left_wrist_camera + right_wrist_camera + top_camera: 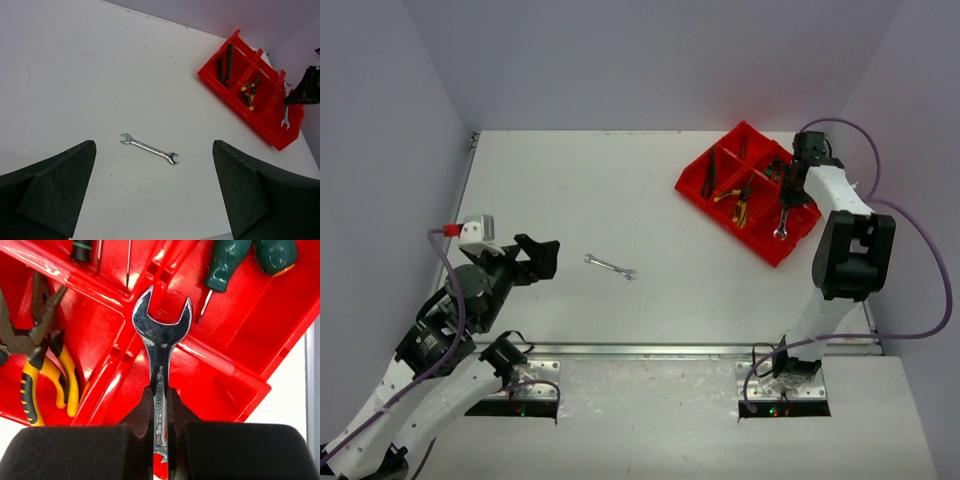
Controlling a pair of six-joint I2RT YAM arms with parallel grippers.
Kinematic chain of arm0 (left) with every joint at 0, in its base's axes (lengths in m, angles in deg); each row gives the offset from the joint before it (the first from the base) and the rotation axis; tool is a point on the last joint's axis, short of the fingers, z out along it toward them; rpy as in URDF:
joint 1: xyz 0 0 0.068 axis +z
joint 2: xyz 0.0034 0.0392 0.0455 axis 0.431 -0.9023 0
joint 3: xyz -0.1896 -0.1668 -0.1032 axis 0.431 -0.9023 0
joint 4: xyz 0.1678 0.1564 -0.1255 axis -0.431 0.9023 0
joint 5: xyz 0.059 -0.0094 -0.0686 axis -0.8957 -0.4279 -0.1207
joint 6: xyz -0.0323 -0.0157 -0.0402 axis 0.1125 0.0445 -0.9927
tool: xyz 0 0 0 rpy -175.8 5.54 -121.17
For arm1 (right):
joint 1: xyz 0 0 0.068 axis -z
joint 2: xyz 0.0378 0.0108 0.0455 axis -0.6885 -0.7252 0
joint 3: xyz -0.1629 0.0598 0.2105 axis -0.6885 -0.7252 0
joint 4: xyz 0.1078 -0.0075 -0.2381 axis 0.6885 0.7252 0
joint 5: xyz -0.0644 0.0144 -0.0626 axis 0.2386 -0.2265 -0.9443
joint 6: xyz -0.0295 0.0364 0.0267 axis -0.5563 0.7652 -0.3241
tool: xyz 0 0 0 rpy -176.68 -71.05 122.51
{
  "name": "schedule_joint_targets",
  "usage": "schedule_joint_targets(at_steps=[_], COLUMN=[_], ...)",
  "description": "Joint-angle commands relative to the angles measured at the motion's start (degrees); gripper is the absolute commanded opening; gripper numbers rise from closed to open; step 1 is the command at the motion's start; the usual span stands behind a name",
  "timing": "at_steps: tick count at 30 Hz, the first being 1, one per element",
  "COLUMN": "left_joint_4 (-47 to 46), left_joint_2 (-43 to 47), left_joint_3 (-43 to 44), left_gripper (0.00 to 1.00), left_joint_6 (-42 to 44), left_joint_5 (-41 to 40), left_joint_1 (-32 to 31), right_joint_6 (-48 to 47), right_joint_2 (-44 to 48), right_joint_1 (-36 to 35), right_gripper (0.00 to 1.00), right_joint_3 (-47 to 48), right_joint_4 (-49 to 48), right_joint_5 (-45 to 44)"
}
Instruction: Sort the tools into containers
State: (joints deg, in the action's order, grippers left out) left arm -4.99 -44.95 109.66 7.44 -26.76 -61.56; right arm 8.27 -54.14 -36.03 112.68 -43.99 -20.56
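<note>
The table (620,200) is seen from above, with the tray (692,186) set at about 2 o'clock on it. Most of the sorting is judged done, since nearly all the tools are already lying in the tray's compartments.

The right gripper (160,405) is held over the tray's 4 o'clock end. It is clamped on the shank of a wrench (161,340), whose open head is pointed away from the wrist. Whether this wrench is touching the compartment floor cannot be told, as its lower end is hidden. The left gripper (155,200) is spread wide and empty, at 9 o'clock of the table's middle and well apart from the tray.

Yellow pliers (45,375) are seen in a middle compartment, at 9 o'clock of the held wrench. Two green screwdrivers (225,260) are lodged in the compartment at its 1 o'clock. Slim screwdrivers (225,62) are laid in the compartment at the tray's 10 o'clock end.

Two steps are judged to be left. The held wrench has yet to be released, and a loose wrench (610,267) has yet to be collected. That one lies flat near the middle of the table, just at 3 o'clock of the left gripper.
</note>
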Motion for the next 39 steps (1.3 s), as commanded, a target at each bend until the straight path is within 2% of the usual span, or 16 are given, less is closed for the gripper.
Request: schedule_joint_targets(at_steps=[1,2,7,12,15,18,21,25,30,32,34,35,37,39], left_joint_4=[-2.7,-2.5,-2.9,-2.8,-2.8,-2.8,-2.7,-2.5,-2.1,-1.9,-1.7,-1.7,-1.3,-1.0], left_joint_2=[-1.2,-1.2,-0.8,-2.4,-2.7,-3.1,-3.3,-3.4,-3.1,-3.2,-3.2,-3.2,-3.2,-3.2], left_joint_3=[-0.2,-0.2,-0.4,-0.3,-0.3,-0.3,-0.2,-0.2,-0.2,-0.1,0.0,0.0,0.0,0.2], left_gripper=[1.0,1.0,1.0,1.0,1.0,1.0,1.0,1.0,1.0,1.0,1.0,1.0,1.0,1.0], left_joint_6=[1.0,0.9,0.8,1.0,1.0,1.0,0.6,0.3,-0.2,-0.3,-0.6,-0.6,-0.8,-1.1], left_joint_5=[0.7,0.5,0.5,0.7,0.8,0.5,-0.2,-1.0,-2.2,-2.5,-3.1,-3.1,-3.5,-4.0], left_joint_1=[-0.3,-0.3,-0.2,-0.2,-0.2,-0.3,-0.3,-0.2,-0.2,-0.3,-0.2,-0.2,-0.2,-0.2], right_joint_6=[-0.8,-0.5,0.9,3.7,5.1,5.3,4.0,4.1,4.0,0.6,-2.2,-2.2,-5.0,-6.3], right_joint_2=[0.9,1.2,2.6,4.9,8.1,11.4,14.7,16.3,10.9,4.3,-3.9,-4.0,-13.0,-17.6], right_joint_1=[0.1,0.1,0.1,0.1,-1.1,-4.4,-10.6,-23.2,-36.6,-41.9,-46.6,-46.7,-50.8,-53.1], right_gripper=[0.0,0.01,0.2,0.54,0.66,0.78,0.97,0.99,0.99,0.99,0.99,0.99,0.99,0.99], right_joint_3=[-0.6,-1.2,-4.3,-4.4,-4.0,-3.8,-4.8,-8.2,-7.9,-3.0,5.0,5.0,14.5,20.1], right_joint_4=[-4.0,-3.7,-3.7,-0.9,0.2,0.6,0.3,-2.3,-6.2,-5.4,-1.6,-1.6,2.7,4.1], right_joint_5=[-0.2,-1.0,-2.2,1.5,4.4,4.5,4.6,6.8,13.7,19.4,18.8,18.1,16.7,16.4])
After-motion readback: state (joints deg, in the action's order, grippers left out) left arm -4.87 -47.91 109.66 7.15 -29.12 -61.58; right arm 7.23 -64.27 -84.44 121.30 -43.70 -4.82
